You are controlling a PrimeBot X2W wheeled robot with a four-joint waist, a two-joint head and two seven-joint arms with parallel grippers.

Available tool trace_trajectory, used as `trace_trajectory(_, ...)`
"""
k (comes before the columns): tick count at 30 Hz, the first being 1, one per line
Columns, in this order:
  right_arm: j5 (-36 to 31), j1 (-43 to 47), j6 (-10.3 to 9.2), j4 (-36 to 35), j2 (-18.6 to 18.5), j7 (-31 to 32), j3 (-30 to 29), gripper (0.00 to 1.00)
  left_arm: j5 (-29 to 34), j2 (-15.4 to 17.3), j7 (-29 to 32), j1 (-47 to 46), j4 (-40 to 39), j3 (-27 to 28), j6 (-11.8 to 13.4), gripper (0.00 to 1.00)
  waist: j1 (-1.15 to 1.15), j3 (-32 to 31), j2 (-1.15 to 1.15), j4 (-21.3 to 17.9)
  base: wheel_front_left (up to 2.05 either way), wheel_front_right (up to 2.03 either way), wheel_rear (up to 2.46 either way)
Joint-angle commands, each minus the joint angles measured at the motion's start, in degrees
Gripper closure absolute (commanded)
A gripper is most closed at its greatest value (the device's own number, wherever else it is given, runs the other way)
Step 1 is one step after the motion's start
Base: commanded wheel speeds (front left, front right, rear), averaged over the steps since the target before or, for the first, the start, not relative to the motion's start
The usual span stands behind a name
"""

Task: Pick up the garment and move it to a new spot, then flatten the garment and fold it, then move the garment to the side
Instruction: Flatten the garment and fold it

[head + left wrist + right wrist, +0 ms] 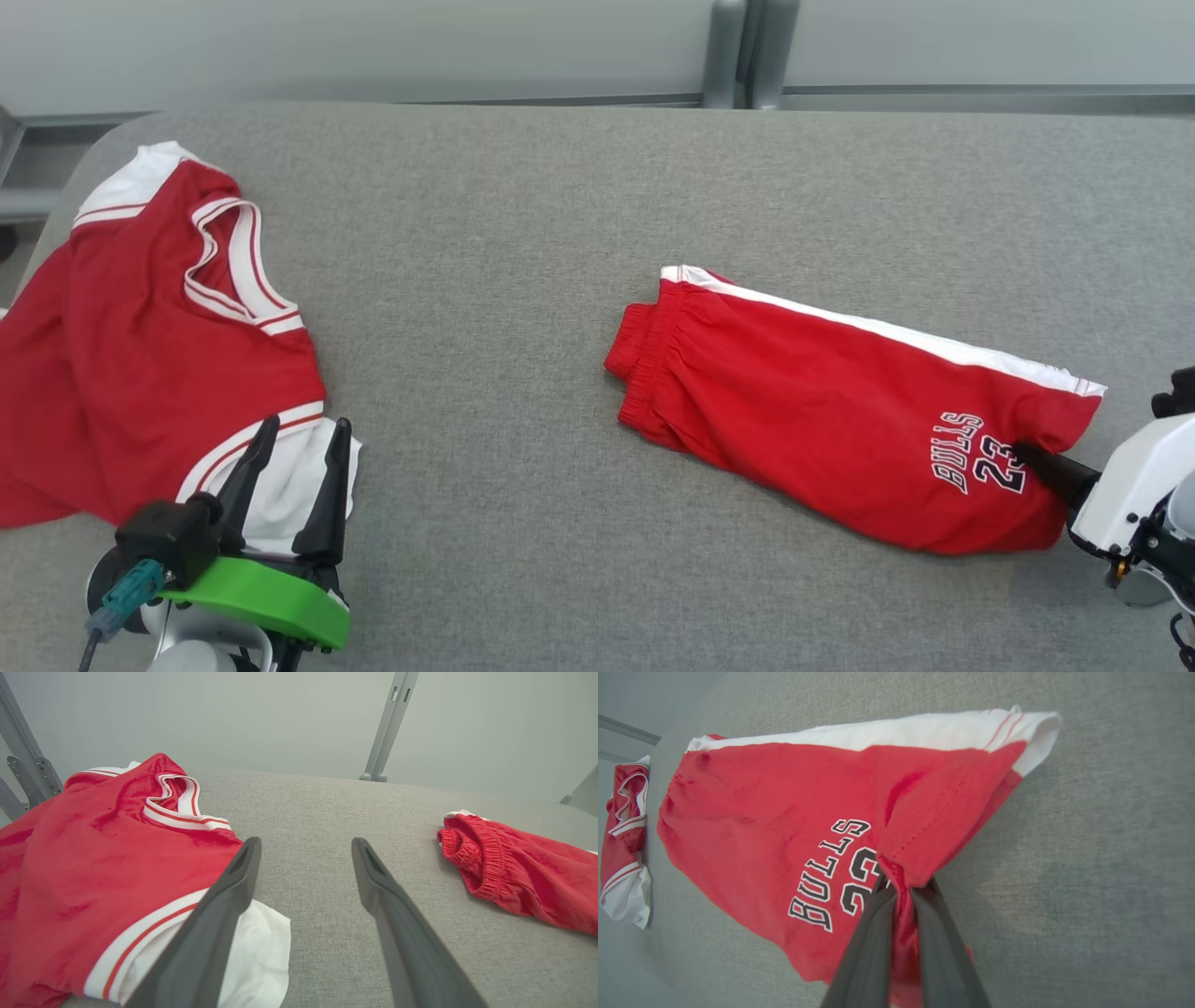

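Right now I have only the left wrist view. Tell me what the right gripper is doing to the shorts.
Observer: The right gripper is shut on the shorts, pinching red fabric at the leg-opening end.
Operator: Say what is printed near that pinch.
Observer: The lettering reads BULLS 23, right beside the pinch.
Operator: Report whether the shorts are off the table.
Observer: In the head view they lie mostly flat on the grey table, with the white stripe along the far edge. Only the pinched corner is bunched up.
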Motion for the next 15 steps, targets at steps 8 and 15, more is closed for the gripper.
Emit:
trace_trajectory(8, -1.0, 4.3, 0.0, 2.9, 0.6, -7.9, -4.9, 1.0, 3.2, -2.4, -0.2, 3.2, 0.5, 2.6, -2.5, 0.0, 0.0, -3.4, 0.68, -4.6, 0.0, 0.0, 0.0)
trace_trajectory(15, -4.9, 0.4, 0.01, 7.9, -1.8, -11.8, -9.2, 1.0, 4.7, -3.6, -0.2, 1.9, 0.3, 1.8, -3.3, 0.0, 0.0, -1.6, 0.68, -4.8, 0.0, 0.0, 0.0)
